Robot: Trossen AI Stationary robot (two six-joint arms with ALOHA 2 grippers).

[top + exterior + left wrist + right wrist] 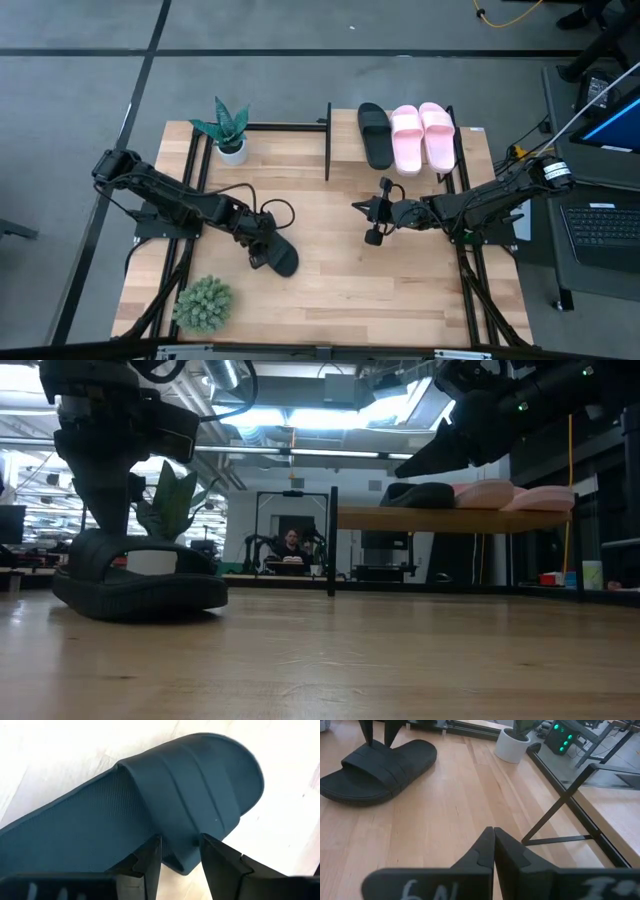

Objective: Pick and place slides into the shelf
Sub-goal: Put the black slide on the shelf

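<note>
I am seeing some writing: pale handwritten marks on the dark body of the right gripper in the right wrist view. The mark left of the fingers is looking like "6N"; the one on the other side is cut off at the picture's edge, and I am not managing to read it. I am finding more pale marks on the dark body of the left gripper in the left wrist view, partly cut off

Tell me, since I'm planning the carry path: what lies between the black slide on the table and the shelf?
Only bare wooden tabletop between the black slide and the shelf, as the high view shows; the right gripper hovers beside that path.
</note>
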